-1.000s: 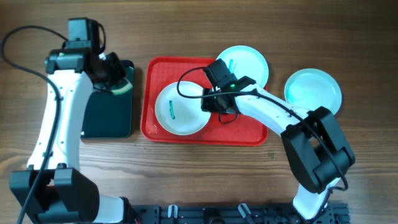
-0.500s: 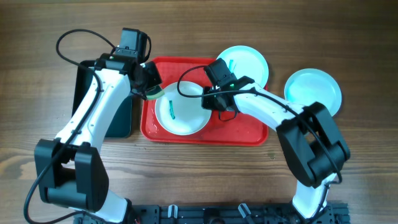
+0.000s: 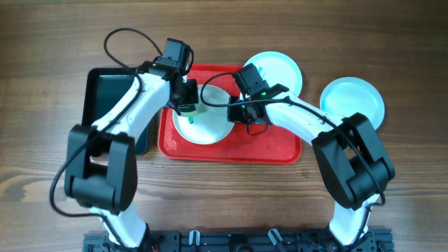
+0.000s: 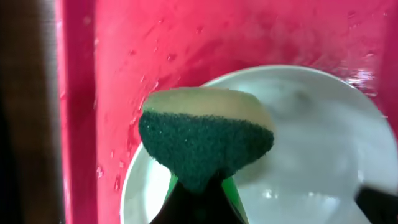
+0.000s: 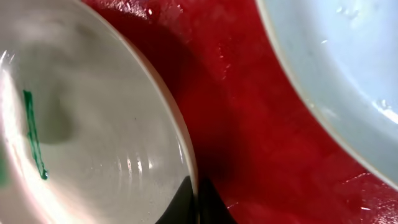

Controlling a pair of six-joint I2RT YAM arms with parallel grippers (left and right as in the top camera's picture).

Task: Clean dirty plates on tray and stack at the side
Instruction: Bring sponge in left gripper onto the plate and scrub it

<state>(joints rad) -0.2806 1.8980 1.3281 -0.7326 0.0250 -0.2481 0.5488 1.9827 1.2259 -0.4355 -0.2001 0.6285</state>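
Observation:
A white plate (image 3: 210,126) lies on the left half of the red tray (image 3: 273,148). My left gripper (image 3: 187,105) is shut on a green-and-yellow sponge (image 4: 205,140) and holds it over that plate's (image 4: 311,149) left part. My right gripper (image 3: 241,115) is shut on the plate's right rim (image 5: 186,155). A green smear (image 5: 34,134) shows on this plate (image 5: 93,93). A second plate (image 3: 280,70) with a green smear (image 3: 260,72) sits at the tray's top right corner, overlapping the rim. A third plate (image 3: 352,101) lies on the table to the right.
A dark green tray (image 3: 112,91) lies left of the red tray, partly under my left arm. Black cables loop above both arms. The second plate's edge (image 5: 348,74) is close to my right gripper.
My left arm has swung right from the dark tray, carrying the sponge, and now holds it over the plate on the red tray. The right gripper has stayed on the plate's rim.

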